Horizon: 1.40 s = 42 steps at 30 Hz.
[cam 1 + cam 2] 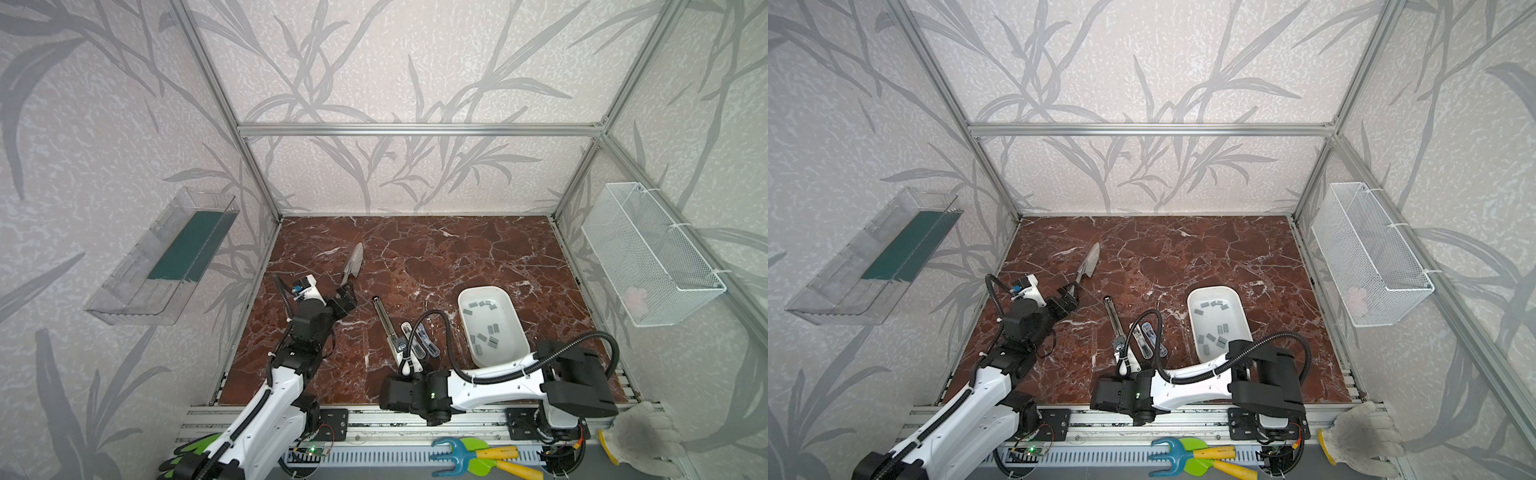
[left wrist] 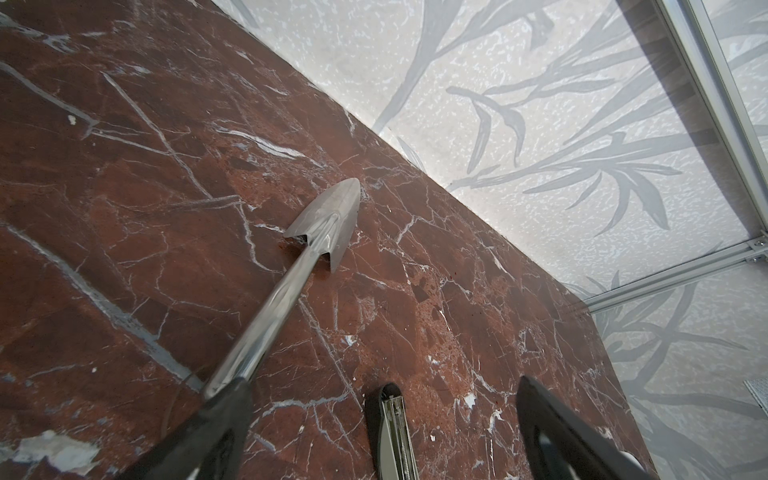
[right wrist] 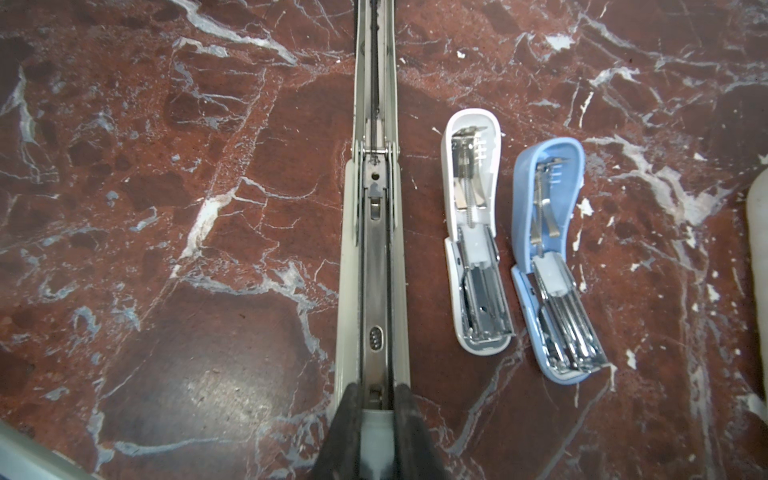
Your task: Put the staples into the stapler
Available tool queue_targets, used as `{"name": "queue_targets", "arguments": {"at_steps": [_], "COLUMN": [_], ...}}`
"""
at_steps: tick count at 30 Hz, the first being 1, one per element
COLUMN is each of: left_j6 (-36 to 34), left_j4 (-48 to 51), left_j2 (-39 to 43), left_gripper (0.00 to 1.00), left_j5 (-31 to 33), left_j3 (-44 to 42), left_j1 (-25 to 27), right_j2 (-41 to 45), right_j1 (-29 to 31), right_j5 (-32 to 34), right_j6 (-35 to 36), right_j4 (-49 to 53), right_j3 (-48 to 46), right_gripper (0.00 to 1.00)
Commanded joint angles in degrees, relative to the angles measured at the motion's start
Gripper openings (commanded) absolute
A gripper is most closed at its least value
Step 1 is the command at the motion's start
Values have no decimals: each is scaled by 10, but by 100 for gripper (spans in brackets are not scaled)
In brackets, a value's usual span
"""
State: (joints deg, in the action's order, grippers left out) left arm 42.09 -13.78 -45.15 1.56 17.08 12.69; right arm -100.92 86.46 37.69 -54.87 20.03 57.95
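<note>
Right claw (image 3: 376, 392) pinching long stapler (image 3: 374, 257), small staplers (image 3: 478, 286) beside, left claw (image 1: 347, 293) wide by trowel (image 2: 328, 224)

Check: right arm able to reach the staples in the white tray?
Not yet, probably: the right gripper is closed on the long stapler at its near end. Once it lets go, the staples lie uncovered in the open white tray close beside that arm.

Count's in: three staplers at six o'clock on the table (image 1: 415, 257). That's one long grey stapler (image 3: 374, 257), one white stapler (image 3: 471, 216), one blue stapler (image 3: 548, 199). One white tray (image 1: 484, 320) at four o'clock, and the staples (image 1: 493, 342) in it come to roughly ten strips, too small to pin down exactly. One metal trowel (image 2: 328, 220) at ten o'clock. One clear bin (image 1: 137, 291) at nine, one wire basket (image 1: 656, 257) at three.
</note>
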Motion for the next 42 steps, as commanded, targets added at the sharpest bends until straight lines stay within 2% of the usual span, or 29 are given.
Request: {"name": "queue_targets", "arguments": {"at_steps": [1,9,14,21,26,36,42], "left_j6": [6,7,7,8,8,9,11], "left_j4": [-15,-16,-16,-16,-16,-17,-18], "left_j2": [1,-1,0,0,0,-1,-2], "left_gripper": [99,99,99,99,99,99,99], "left_j5": [6,6,5,5,5,5,3], "left_j3": [-5,-4,-5,-5,-5,-6,-5], "left_j1": [-2,-2,-2,-2,-2,-2,-2], "right_j2": [13,14,16,28,15,-42,-53], "right_j1": [6,8,9,11,11,11,9], "right_j5": [17,15,15,18,11,19,29], "right_j6": [-8,-5,-5,-5,0,-10,-6], "right_j4": [23,19,19,19,18,26,5], "right_j3": [-3,-2,-1,-12,-8,16,18], "right_gripper": [18,21,29,30,40,39,28]}}
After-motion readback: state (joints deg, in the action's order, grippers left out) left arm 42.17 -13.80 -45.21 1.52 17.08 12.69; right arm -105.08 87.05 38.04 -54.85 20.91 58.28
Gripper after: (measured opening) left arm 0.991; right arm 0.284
